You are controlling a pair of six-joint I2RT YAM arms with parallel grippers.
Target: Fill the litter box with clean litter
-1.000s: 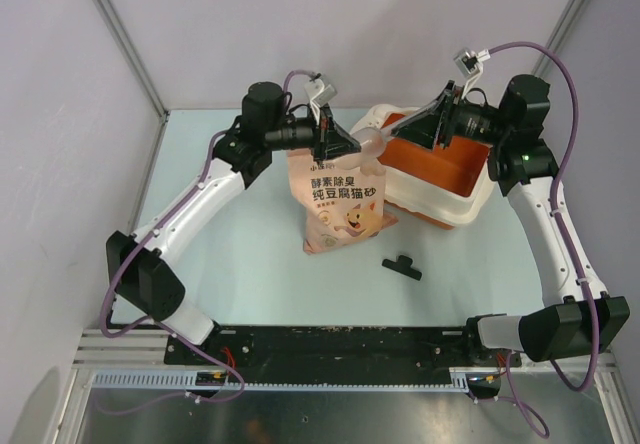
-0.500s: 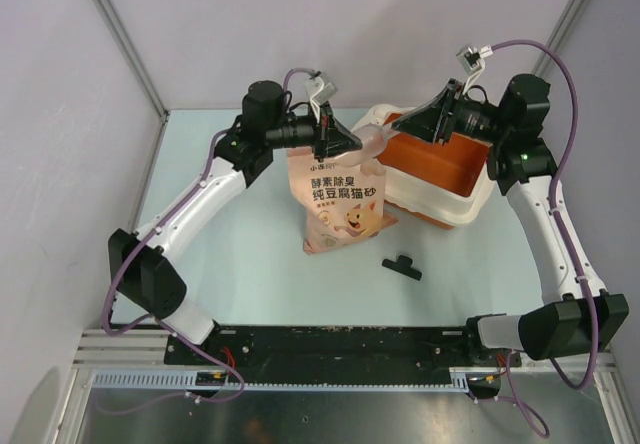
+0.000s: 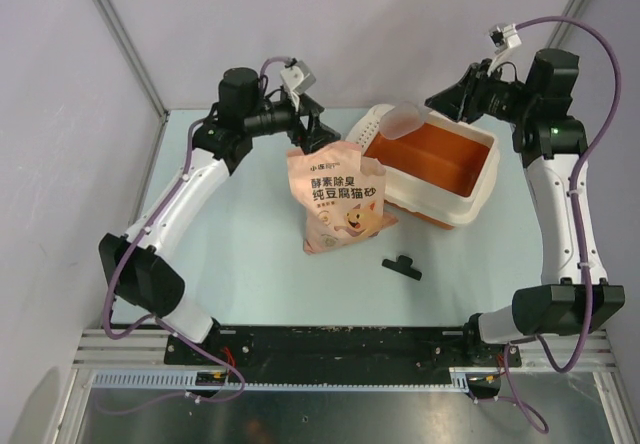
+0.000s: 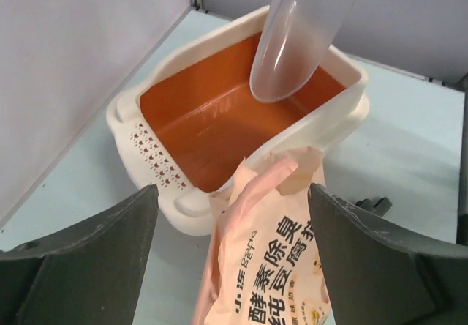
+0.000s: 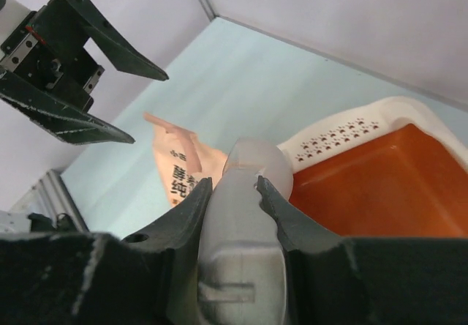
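Note:
The litter box [image 3: 470, 199] stands at the back right, cream outside and bare orange inside [image 4: 212, 120], its perforated ledge [image 5: 340, 133] toward the bag. No clean litter is in view. A pink printed bag [image 3: 340, 199] stands against the box's left end, top flap loose [image 4: 281, 178]. My left gripper [image 3: 318, 129] hangs open just behind the bag top, its jaws wide on either side of it [image 4: 232, 189] and touching nothing. My right gripper [image 5: 234, 182] is shut on the handle of a clear plastic scoop [image 3: 403, 121], which is held above the box's left end [image 4: 303, 39].
A small black T-shaped part [image 3: 401, 265] lies on the pale table in front of the box. Grey walls with a metal post close off the back and both sides. The arm bases sit on the black rail along the near edge.
My left gripper has let go of the scoop, opened wide and drawn back to the left. My right arm has pulled the scoop away from the bag mouth, up over the box.

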